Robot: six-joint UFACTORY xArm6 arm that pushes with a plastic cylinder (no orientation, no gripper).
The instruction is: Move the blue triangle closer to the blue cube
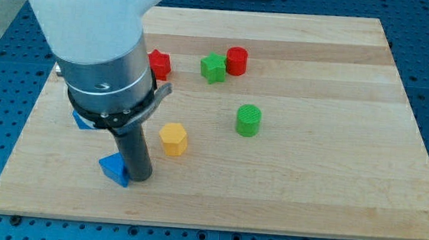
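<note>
The blue triangle [114, 169] lies near the board's bottom left. My tip [140, 178] stands right against its right side, touching it or nearly so. The blue cube [82, 120] is mostly hidden behind the arm's wide body at the view's left, with only a corner showing, up and left of the triangle.
A yellow hexagonal block [173, 139] sits just right of the rod. A green cylinder [248, 120] is at the centre. A red block [159, 63], a green star-like block [213, 67] and a red cylinder [237, 60] lie towards the top. The wooden board [332, 183] rests on a blue perforated table.
</note>
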